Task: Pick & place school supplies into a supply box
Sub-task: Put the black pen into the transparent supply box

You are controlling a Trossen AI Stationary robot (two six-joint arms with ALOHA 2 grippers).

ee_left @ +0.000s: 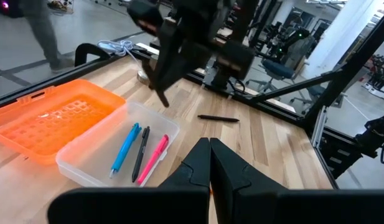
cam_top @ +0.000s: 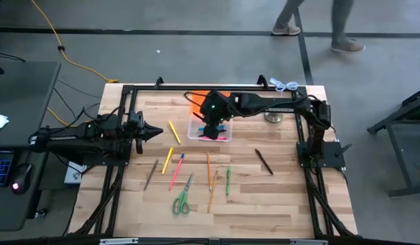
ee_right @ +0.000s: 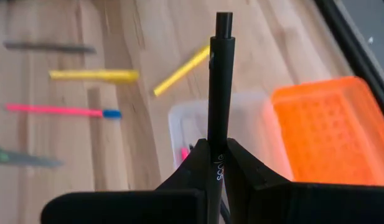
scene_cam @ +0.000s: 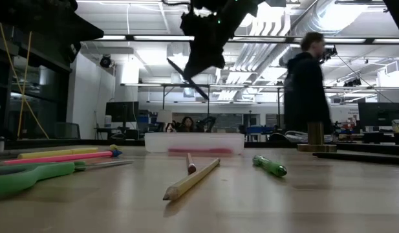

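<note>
- High view: the right gripper (cam_top: 213, 129) hangs over the supply box (cam_top: 211, 131), which sits at 12 o'clock from the bench (cam_top: 278, 197) centre, its orange lid (cam_top: 198, 99) folded open. The right arm reaches across from 3 o'clock. The left gripper (cam_top: 155, 132) waits at 9 o'clock, level with the box. Loose supplies lie toward 6 o'clock: green scissors (cam_top: 182, 202), a pink marker (cam_top: 175, 171), an orange pencil (cam_top: 209, 170), a green pen (cam_top: 228, 181); a dark brown pen (cam_top: 264, 161) lies at 4 o'clock.
- Low view: the right gripper is raised above the box with a dark pen (scene_cam: 187, 79) slanting down from it, clear of the box.
- Left wrist view: the left fingers (ee_left: 198, 163) are pressed together, holding nothing. The box already holds a blue pen (ee_left: 126, 147), a black pen (ee_left: 140, 154) and a pink pen (ee_left: 154, 157).
- Right wrist view: the right fingers (ee_right: 244, 165) pinch the dark pen around mid-barrel; it sticks out on both sides of them.
- Handling judgement: the pen is light, stiff and smooth. Held near its end it may pivot; a mid-barrel hold is steadier.
</note>
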